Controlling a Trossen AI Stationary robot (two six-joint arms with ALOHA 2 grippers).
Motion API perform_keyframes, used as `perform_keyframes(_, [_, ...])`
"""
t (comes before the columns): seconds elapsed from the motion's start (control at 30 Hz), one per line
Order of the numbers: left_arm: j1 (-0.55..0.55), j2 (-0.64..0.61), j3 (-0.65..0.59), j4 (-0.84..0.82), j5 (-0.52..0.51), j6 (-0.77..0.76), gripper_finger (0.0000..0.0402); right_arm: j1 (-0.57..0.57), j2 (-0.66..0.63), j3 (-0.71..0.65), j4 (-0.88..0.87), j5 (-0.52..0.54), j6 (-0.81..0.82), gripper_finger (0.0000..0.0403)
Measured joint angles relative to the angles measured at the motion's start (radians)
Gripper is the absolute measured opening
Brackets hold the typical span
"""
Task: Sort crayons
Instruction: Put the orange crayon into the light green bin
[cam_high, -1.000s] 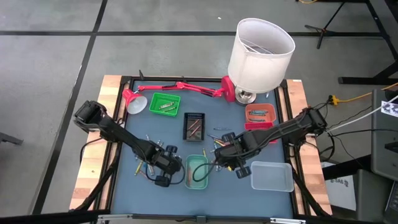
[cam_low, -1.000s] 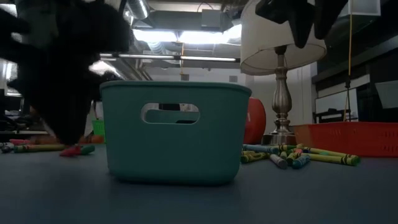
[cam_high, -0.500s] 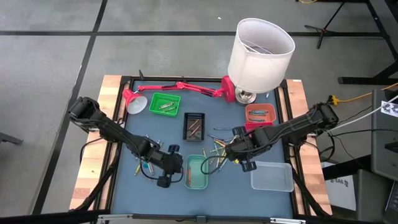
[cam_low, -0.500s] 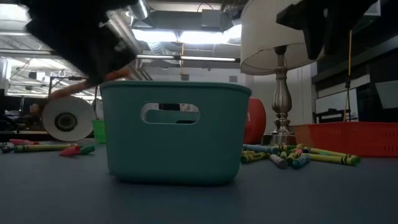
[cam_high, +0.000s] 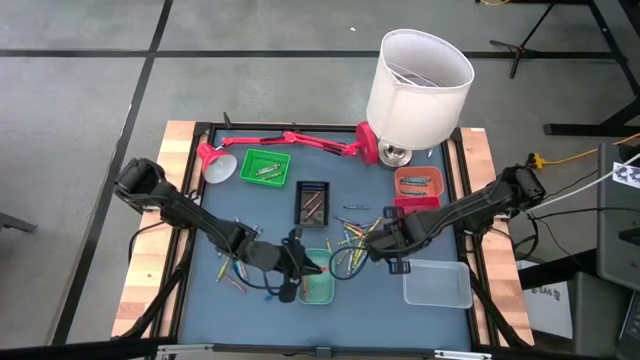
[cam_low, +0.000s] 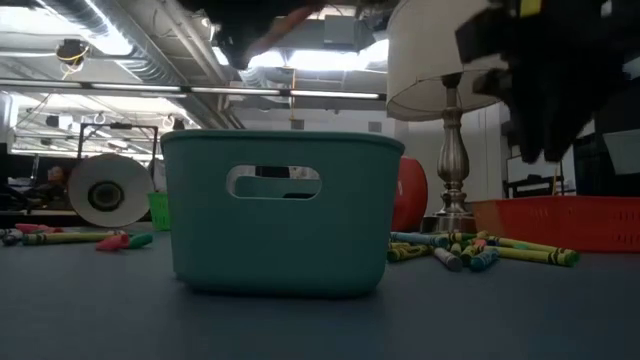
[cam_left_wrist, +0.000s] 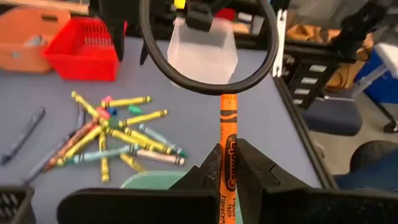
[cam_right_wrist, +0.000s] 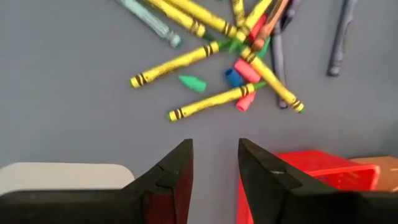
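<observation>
Above the teal bin (cam_high: 318, 277), your left gripper (cam_left_wrist: 229, 163) clamps an orange crayon (cam_left_wrist: 227, 146); your right gripper (cam_right_wrist: 214, 163) hovers apart beside the crayons (cam_right_wrist: 230, 62).

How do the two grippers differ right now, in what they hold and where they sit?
The left gripper is shut on an orange crayon that sticks out past its fingertips; the right gripper is open and holds nothing.
The left gripper sits at the teal bin; the right gripper hangs by the loose pile of crayons, beside the red tray.
Both hang above the blue mat.
</observation>
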Motion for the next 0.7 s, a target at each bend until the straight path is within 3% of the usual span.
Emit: perform_keyframes(0.7, [0.001,0.156,0.0,-0.051,-0.005,-0.057,0.0012,0.0,0.001,-0.064,0.153,0.018,-0.038,0.0124])
